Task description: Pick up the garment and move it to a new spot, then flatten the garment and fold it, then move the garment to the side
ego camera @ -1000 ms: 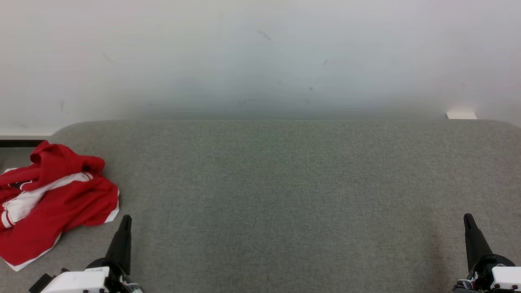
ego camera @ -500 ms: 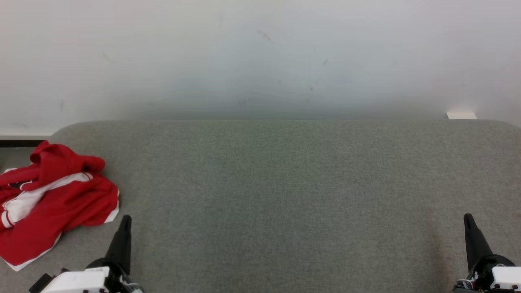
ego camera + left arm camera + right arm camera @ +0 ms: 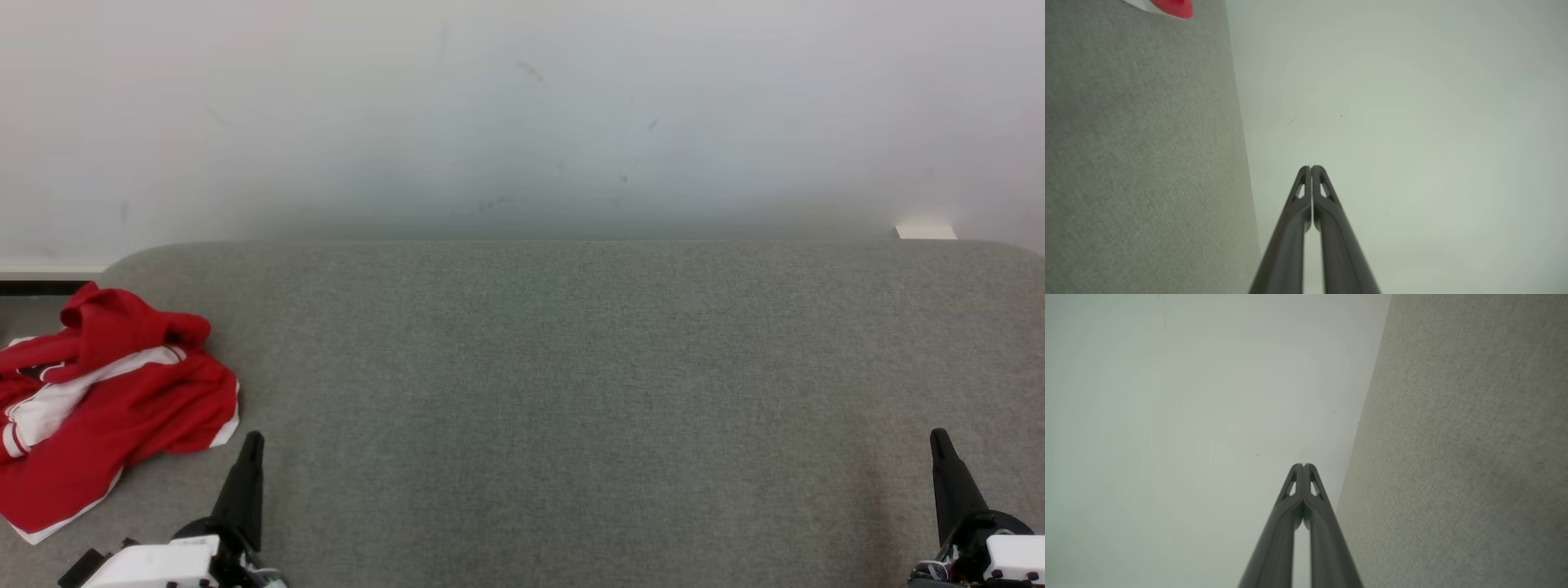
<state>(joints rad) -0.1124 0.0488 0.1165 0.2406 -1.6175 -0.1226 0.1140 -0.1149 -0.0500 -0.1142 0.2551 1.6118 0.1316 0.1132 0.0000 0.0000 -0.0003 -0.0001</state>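
Nearest you, the left tool (image 3: 252, 443) and right tool (image 3: 939, 437) both sit pinched closed and empty, low over the grey bench (image 3: 571, 367). The crumpled red garment (image 3: 114, 400) lies just left of the left tool and slightly beyond it, at the bench's left edge. Its long axis seems to run near-left to far-right, so the left arm is much the nearer.

We face a pale wall (image 3: 522, 106), softly lit, flecked with a few dark scuffs (image 3: 531, 72). Before it sits a grey fabric top (image 3: 571, 384) with rounded far corners. At far left we see a dark strip (image 3: 37, 287) below a white ledge (image 3: 49, 268).
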